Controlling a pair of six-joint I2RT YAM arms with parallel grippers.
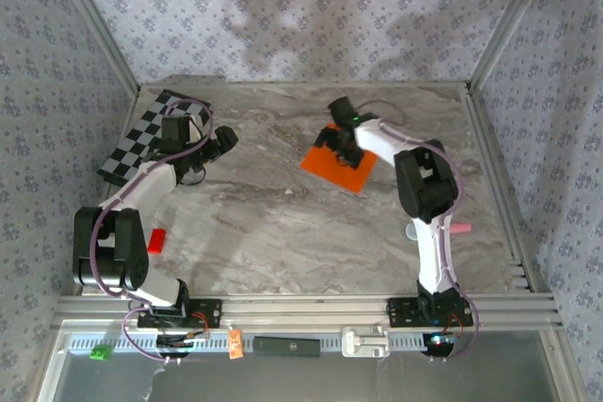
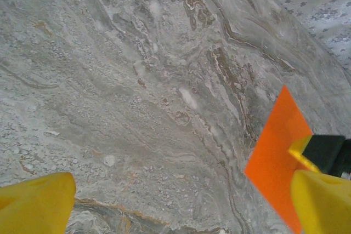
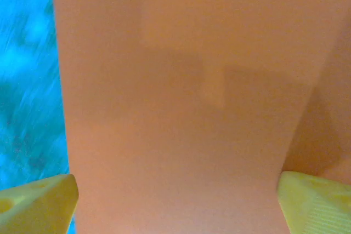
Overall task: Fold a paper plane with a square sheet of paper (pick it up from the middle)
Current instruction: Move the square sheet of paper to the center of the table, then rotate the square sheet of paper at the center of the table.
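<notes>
Grey marble table [image 1: 283, 233]: thin bright orange square sheet of paper [image 1: 344, 174] lies flat, far and right of centre, directly under right gripper [image 3: 175, 204], jaws wide, straddling its middle. Left gripper [image 2: 178, 204] wide too, well apart, sheet off to its right; right arm nearer

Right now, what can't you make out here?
- Top view: right arm covers the paper's far corner; contact unclear.
- Right wrist: paper blurred, cut by the frame; creases unreadable.
- Left wrist: paper partly behind the right finger.
- Top view: left arm hides part of the checkerboard.
</notes>
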